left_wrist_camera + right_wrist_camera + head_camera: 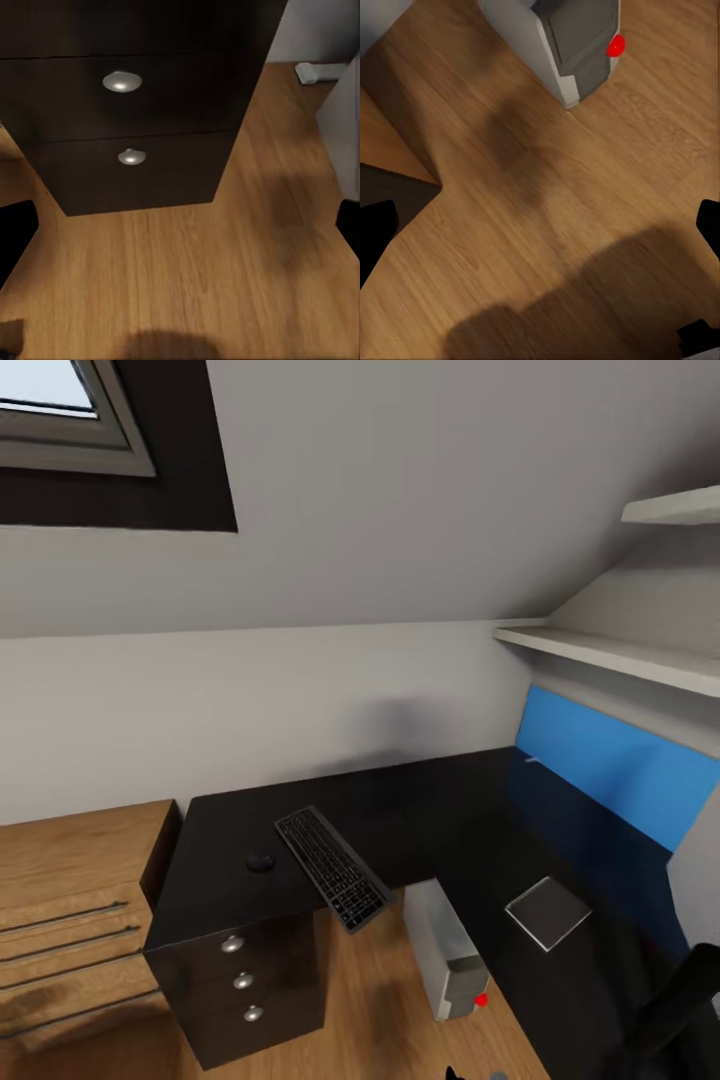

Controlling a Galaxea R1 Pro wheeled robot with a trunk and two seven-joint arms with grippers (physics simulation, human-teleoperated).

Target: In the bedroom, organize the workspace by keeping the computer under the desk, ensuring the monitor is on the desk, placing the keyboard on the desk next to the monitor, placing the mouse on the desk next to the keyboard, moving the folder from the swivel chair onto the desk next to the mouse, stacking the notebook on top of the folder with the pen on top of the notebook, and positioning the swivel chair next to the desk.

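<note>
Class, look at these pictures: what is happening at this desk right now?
Nothing is being handled. The robot faces the desk with both grippers open above the wooden floor. The keyboard lies on the glossy top, its end overhanging the edge, with the mouse beside it. The computer stands on the floor under the desk.

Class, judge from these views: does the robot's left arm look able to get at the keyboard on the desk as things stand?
Probably yes. The keyboard lies near the desk front, one end overhanging, with nothing above it. The left gripper looks open but hangs low, facing the drawers, so it must rise first.
</note>
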